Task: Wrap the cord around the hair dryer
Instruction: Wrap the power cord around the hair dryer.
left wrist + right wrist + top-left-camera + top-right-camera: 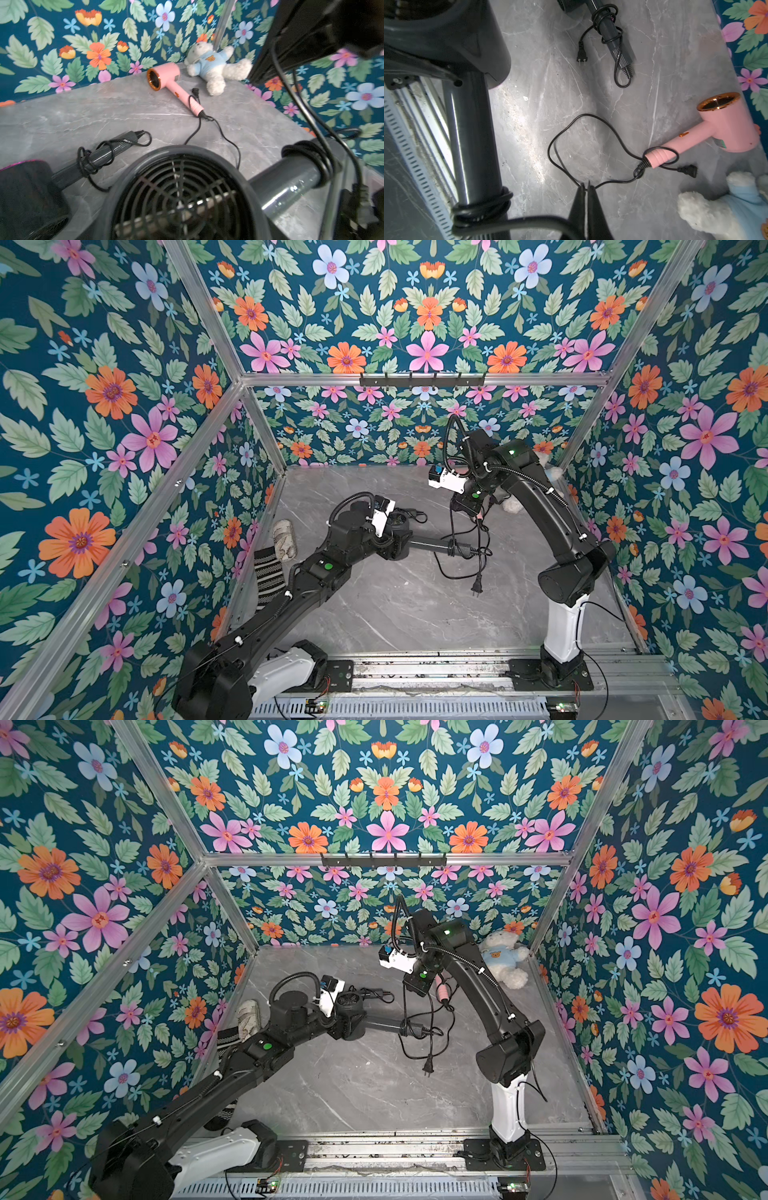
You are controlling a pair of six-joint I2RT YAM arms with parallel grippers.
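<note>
The left tool [390,541] is clamped on the head of the hair dryer [180,187], though its fingers are hidden behind that head. The dryer is glossy dark grey, with a round back end covered by a black wire grille. Its straight handle sticks out from the left tool toward the right tool. Just behind the left tool, a second dark dryer [112,149] lies on the grey marbled tabletop [395,614] with its own cord looped around the handle. On the held dryer, the black cord [481,207] sits in several tight turns bunched at the far end of the handle. From there a strand climbs to the right tool [586,186]. The right tool hangs above the handle's end with its fingers pinched together on the cord. The two-pronged plug [477,587] dangles low beneath the right tool; whether it touches the tabletop cannot be told. Beyond the right tool a pink dryer [166,76] lies on the tabletop. To its right, a white teddy bear [505,961] in a pale blue shirt sits in the corner.
</note>
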